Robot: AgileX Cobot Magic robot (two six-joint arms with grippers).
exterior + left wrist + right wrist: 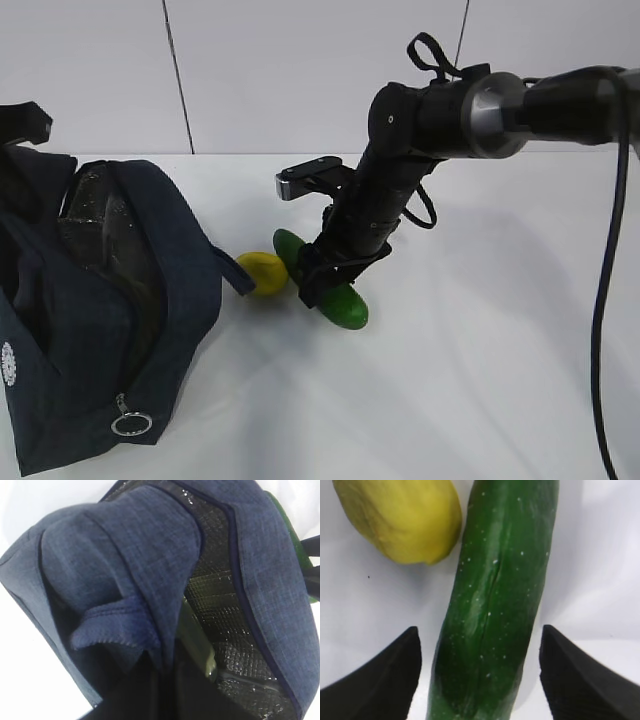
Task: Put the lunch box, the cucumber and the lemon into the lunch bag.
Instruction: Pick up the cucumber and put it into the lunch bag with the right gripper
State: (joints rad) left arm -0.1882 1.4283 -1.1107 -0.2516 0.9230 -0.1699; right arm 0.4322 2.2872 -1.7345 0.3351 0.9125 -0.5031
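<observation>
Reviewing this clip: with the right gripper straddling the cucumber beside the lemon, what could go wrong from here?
1. The right gripper stands open, with gaps between its fingers and the smooth dark green cucumber; closing off-centre might roll or squirt it away.
2. The small yellow lemon lies close beside the cucumber, so a shifting cucumber or finger may knock it rolling.
3. The dark navy fabric lunch bag looks slumped; its folded flap may partly block the opening when the cucumber goes in.

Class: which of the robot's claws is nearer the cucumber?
Right. The right claw straddles the cucumber, not yet gripping; the left claw is at the lunch bag.
</observation>
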